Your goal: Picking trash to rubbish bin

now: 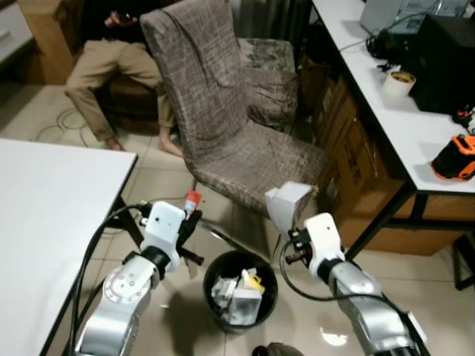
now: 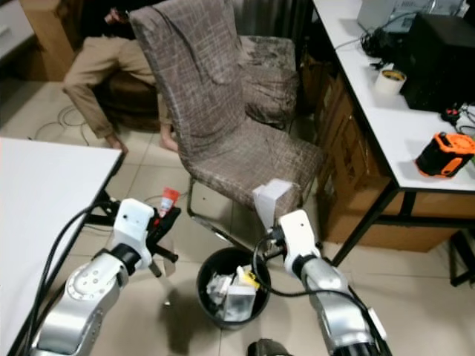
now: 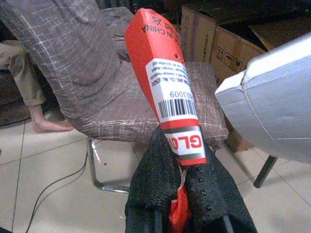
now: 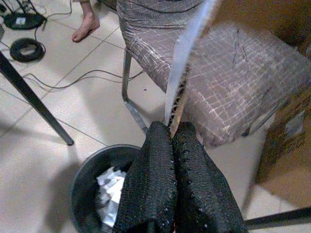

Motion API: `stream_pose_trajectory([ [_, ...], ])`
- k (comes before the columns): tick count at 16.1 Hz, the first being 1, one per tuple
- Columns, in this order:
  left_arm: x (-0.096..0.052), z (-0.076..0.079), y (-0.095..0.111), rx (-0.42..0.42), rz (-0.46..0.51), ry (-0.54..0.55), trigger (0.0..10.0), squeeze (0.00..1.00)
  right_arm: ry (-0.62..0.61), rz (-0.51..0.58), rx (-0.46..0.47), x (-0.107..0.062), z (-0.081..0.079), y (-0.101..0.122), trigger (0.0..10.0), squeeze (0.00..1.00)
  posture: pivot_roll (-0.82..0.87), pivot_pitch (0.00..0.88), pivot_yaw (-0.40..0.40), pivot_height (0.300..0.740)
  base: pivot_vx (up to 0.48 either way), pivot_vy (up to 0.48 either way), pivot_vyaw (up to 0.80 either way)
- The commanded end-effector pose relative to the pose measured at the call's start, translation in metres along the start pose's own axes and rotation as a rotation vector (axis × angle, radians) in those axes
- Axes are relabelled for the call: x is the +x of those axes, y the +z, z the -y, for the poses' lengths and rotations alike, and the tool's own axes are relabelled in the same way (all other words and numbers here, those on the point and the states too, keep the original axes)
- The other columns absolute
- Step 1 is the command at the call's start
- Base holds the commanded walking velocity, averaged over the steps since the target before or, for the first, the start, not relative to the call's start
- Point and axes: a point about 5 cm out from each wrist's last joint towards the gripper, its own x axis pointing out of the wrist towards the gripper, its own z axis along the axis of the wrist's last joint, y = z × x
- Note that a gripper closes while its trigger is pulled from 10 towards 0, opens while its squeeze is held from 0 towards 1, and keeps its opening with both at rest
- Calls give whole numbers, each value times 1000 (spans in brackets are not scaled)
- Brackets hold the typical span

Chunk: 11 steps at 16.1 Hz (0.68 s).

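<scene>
A black round rubbish bin (image 1: 239,261) stands on the tiled floor between my arms, holding white and yellow scraps. My left gripper (image 1: 190,219) hangs left of the bin's rim, shut on a red packaging card (image 3: 167,92) with a white barcode label; the card sticks up past the fingers. My right gripper (image 1: 295,239) hovers above the bin's right side, shut on a flat white carton (image 1: 288,203) that stands up from its fingers (image 4: 160,165).
A brown checked chair (image 1: 223,111) stands just behind the bin. A white table (image 1: 44,215) is at my left, a white desk (image 1: 404,126) with tape, black box and orange tool at my right. A person's legs (image 1: 104,74) rest behind the chair. Cardboard boxes (image 1: 356,163) sit under the desk.
</scene>
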Motion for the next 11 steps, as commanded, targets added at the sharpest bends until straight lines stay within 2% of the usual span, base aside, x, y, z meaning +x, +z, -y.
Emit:
stream_pose_trajectory([
  [1, -4, -3, -1, 22, -5, -4, 10000, 0, 54, -3, -15, 5, -10, -3, 10000, 0, -42, 142, -20, 740, 0, 0, 0],
  [5, -15, -1, -3, 56, -45, -110, 10000, 0, 134, -49, -6, 24, -17, -12, 10000, 0, -30, 182, 0, 740, 0, 0, 0],
  [7, -21, -7, -4, 64, -57, -104, 10000, 0, 165, -95, -10, 34, -22, -15, 10000, 0, -28, 193, 7, 740, 0, 0, 0],
  [10, -24, -9, -4, 68, -64, -105, 10000, 0, 178, -112, -17, 41, -23, -15, 10000, 0, -16, 204, 0, 740, 0, 0, 0],
  [11, -26, -9, -4, 68, -68, -103, 10000, 0, 186, -124, -16, 44, -24, -15, 10000, 255, -13, 207, -2, 740, 0, 0, 0],
])
